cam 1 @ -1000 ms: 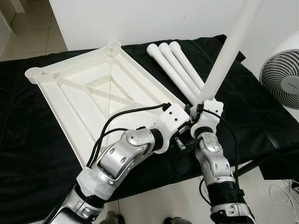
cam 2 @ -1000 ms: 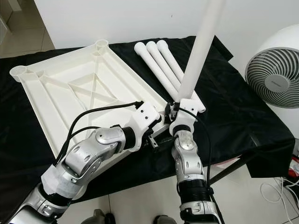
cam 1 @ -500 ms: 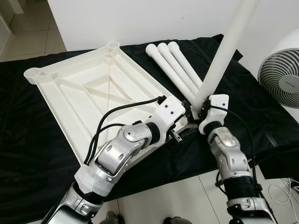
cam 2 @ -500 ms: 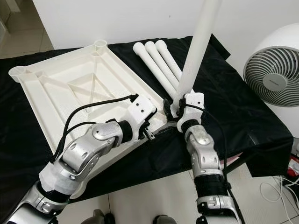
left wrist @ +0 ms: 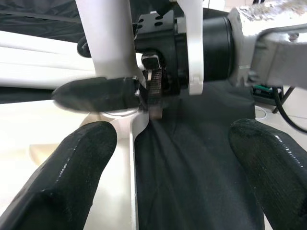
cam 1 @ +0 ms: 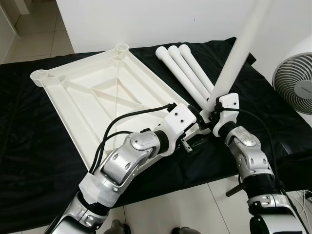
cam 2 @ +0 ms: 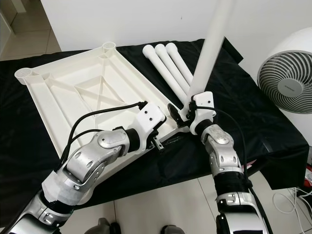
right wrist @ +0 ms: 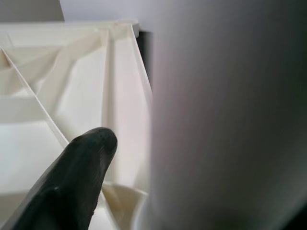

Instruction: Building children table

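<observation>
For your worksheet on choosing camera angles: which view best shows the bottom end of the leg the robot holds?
Left wrist view: the leg bottom meets the tabletop corner there, pinched by the right gripper. In the eye views, arms hide it; the right wrist view blurs it.

Left gripper (left wrist: 172,167) spread wide over black cloth (left wrist: 192,182).
Ahead, the right gripper (left wrist: 115,93) clamps an upright white table leg (left wrist: 103,38) at the white tabletop's (left wrist: 62,139) corner.

A bench (cam 1: 29,161) is carrying everything, and a black cloth (cam 1: 273,102) is covering its whole top. A white tabletop (cam 1: 97,102) is lying upside down on the cloth. Three white legs (cam 1: 187,73) are lying side by side just beside it, touching each other, near the far edge.
</observation>
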`<state>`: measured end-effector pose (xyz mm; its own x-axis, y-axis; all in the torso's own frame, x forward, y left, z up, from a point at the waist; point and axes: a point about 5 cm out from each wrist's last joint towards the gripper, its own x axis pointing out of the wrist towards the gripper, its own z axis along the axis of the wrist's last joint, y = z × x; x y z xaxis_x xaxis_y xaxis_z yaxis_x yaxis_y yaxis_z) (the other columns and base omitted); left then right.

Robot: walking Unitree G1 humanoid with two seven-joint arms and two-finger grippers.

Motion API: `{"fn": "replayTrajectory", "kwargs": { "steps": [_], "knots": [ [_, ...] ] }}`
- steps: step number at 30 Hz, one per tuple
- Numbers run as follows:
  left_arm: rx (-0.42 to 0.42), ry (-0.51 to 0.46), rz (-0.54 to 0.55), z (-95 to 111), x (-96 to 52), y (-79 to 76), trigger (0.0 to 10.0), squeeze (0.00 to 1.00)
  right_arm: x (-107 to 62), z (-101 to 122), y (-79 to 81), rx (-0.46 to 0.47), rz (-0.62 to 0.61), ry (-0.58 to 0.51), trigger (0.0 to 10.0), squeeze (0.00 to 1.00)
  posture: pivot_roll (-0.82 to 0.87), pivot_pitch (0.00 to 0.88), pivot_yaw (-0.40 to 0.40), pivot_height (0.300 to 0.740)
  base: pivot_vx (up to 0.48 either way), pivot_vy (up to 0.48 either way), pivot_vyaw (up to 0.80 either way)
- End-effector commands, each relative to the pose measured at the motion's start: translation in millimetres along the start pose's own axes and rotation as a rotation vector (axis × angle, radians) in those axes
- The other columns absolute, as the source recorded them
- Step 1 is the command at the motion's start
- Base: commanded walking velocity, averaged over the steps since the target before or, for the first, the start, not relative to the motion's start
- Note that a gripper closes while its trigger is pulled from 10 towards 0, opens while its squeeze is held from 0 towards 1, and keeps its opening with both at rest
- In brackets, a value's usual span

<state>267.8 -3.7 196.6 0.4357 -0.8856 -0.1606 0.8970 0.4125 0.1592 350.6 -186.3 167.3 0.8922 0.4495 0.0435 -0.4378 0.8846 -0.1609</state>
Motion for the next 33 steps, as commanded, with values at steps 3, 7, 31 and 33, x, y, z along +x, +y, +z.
{"fn": "replayTrajectory", "kwargs": {
  "steps": [3,7,31,33],
  "knots": [
    [0.009,-0.001,-0.012,0.9,-0.5,-3.2,10.0,0.00,0.3,-4.7,-3.9,-0.031,0.027,0.031,0.5,0.00,-0.11,0.098,0.033,0.740,0.000,0.000,0.00],
    [0.008,-0.002,-0.012,1.2,-0.5,-3.4,10.0,0.00,-1.8,-6.4,-7.0,-0.027,0.049,0.042,0.0,0.00,-0.10,0.099,0.033,0.740,0.000,0.000,0.00],
    [0.000,-0.021,0.034,0.7,-2.0,4.0,10.0,0.00,-6.5,-7.9,18.2,0.144,-0.320,-0.014,10.0,0.00,-0.11,0.113,0.036,0.740,0.000,0.000,0.00],
    [0.001,-0.035,0.057,1.4,-2.1,8.6,10.0,0.00,-6.7,-7.2,23.4,0.160,-0.379,-0.020,10.0,0.00,-0.11,0.113,0.036,0.740,0.000,0.000,0.00]
  ]
}}
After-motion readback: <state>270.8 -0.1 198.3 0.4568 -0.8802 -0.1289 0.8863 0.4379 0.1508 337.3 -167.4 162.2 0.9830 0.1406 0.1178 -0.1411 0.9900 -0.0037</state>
